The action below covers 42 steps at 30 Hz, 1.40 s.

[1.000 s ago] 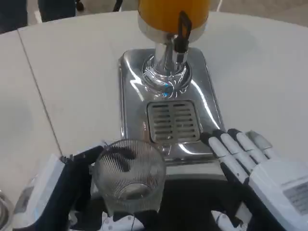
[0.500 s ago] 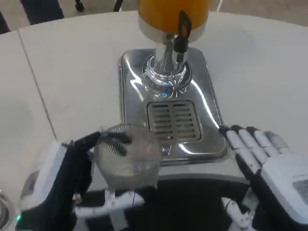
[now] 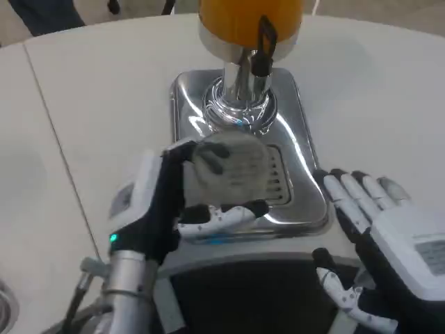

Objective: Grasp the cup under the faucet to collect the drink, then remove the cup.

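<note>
Left hand (image 3: 163,209) grips the empty cup (image 3: 233,170) over the drip grille, just short of the faucet (image 3: 263,45); filling and removal remain. Right hand (image 3: 386,243) lies open, holding nothing.

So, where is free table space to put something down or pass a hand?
The white table is bare left of the dispenser base and right of it, above the right hand. It is crowded over the drip grille, where the left hand holds the cup.
</note>
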### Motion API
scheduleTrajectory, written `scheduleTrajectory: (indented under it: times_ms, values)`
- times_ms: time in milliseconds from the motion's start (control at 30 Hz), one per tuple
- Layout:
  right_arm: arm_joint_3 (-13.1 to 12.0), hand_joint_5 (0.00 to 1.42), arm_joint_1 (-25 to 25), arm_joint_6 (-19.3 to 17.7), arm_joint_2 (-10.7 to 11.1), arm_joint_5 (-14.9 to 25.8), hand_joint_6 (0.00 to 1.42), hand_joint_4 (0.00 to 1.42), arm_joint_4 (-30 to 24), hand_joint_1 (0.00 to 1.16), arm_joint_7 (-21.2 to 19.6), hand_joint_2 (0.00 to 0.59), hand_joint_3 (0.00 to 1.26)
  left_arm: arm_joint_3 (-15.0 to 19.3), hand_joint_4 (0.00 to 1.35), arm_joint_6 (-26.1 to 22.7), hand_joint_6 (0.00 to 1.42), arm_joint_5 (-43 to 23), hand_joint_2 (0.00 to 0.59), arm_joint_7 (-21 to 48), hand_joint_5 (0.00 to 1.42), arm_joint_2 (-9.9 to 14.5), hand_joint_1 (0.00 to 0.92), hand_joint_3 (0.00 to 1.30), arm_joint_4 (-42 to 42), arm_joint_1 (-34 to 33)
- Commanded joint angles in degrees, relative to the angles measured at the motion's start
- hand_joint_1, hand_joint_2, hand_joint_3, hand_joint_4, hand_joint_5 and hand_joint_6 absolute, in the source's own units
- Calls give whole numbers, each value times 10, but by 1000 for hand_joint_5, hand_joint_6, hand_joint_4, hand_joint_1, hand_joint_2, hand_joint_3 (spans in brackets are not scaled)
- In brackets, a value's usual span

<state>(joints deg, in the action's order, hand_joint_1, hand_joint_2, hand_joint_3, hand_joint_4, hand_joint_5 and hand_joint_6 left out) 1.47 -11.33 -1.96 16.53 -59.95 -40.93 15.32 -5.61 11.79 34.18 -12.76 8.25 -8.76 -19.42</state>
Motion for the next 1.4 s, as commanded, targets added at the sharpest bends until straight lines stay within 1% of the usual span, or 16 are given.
scheduleTrajectory:
  times_ms: [33,133,267,400,600,667,767,867,900,933,1033,1100,1167,1200,1400]
  values:
    - [1,0,-7,10,4,-2,0,0,-8,284,14,585,0,-15,1192,13,1424,-6,45,-34,1421,-9,668,1100,-55,-51]
    - [2,0,-6,15,1,-5,0,0,-9,286,17,585,0,-28,1192,16,1424,4,45,-56,1421,-11,668,1102,-91,-83]
    - [3,0,-11,22,-6,-12,0,0,-20,287,18,585,0,-42,1181,14,1424,5,45,-81,1421,-12,669,1108,-162,-129]
    - [8,0,-12,26,-7,-18,0,0,-26,289,27,585,0,-59,1180,18,1424,15,48,-120,1421,-12,665,1110,-228,-165]
    - [13,0,-5,34,-11,-25,0,0,-26,291,35,585,0,-73,1170,19,1424,4,50,-161,1421,-19,661,1105,-318,-216]
    - [15,0,-2,36,-11,-28,0,0,-28,291,38,585,0,-79,1156,19,1424,5,58,-173,1411,-21,656,1081,-338,-229]
    - [16,0,1,41,-14,-32,0,0,-28,292,40,585,0,-90,1130,19,1424,8,68,-186,1382,-22,638,1009,-359,-239]
    - [18,0,3,45,-16,-33,0,0,-27,293,44,585,0,-101,1094,21,1424,11,75,-199,1303,-19,614,898,-368,-238]
    - [19,0,4,45,-16,-32,0,0,-26,293,45,585,0,-103,1060,22,1424,10,74,-202,1278,-17,603,849,-370,-235]
    - [19,0,4,46,-16,-31,0,0,-25,293,46,585,0,-105,997,22,1405,9,74,-204,1244,-16,598,787,-372,-233]
    - [18,0,4,43,-14,-28,0,0,-25,293,45,585,0,-108,680,22,1280,4,71,-202,1051,-12,547,540,-377,-232]
    - [17,0,6,44,-13,-25,0,0,-22,293,44,585,0,-107,429,26,1095,-4,61,-190,877,-7,511,363,-376,-231]
    - [17,0,8,44,-14,-26,0,0,-21,293,42,585,0,-106,323,32,1008,-10,60,-181,813,-2,494,288,-375,-231]
    - [17,0,8,44,-13,-25,0,0,-20,293,42,585,0,-106,290,34,988,-12,57,-177,785,0,484,264,-375,-230]
    - [21,0,5,42,-15,-24,0,0,-22,293,39,585,0,-109,161,53,751,-21,44,-165,621,9,444,193,-359,-218]
